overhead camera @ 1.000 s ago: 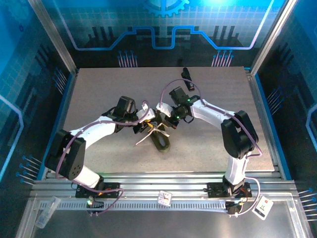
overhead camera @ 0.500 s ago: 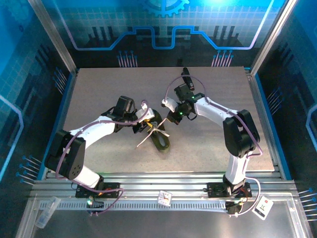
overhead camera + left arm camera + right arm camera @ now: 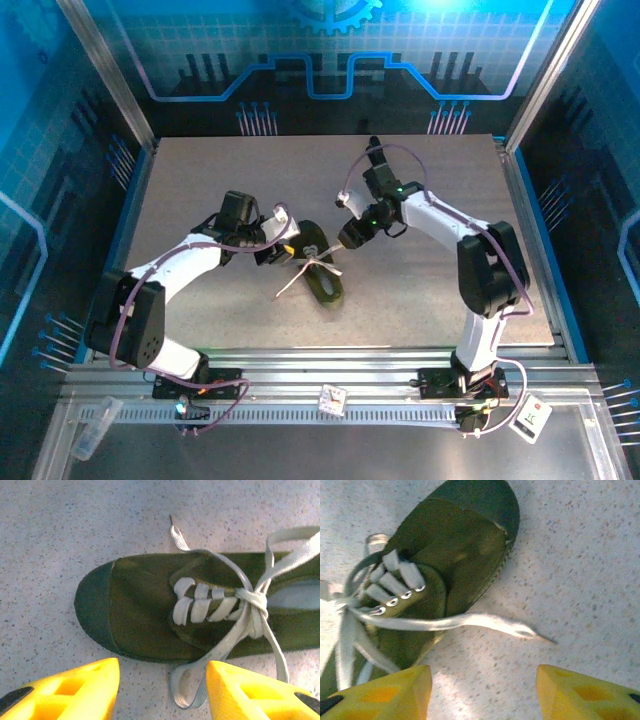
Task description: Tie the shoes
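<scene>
We note shoe [image 3: 320,268] flat on surface [image 3: 200,200], laces [image 3: 250,600] knotted. Left jaws and right jaws open, empty, either side of toe.

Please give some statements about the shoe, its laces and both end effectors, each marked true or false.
The shoe lies sole-down on the table. True.
The left end effector grips a lace. False: its fingers stand apart and hold nothing.
The laces are knotted over the shoe. True.
The right end effector is shut on the toe. False: it is open, over the table beside the shoe.
One lace end lies on the table. True.
</scene>
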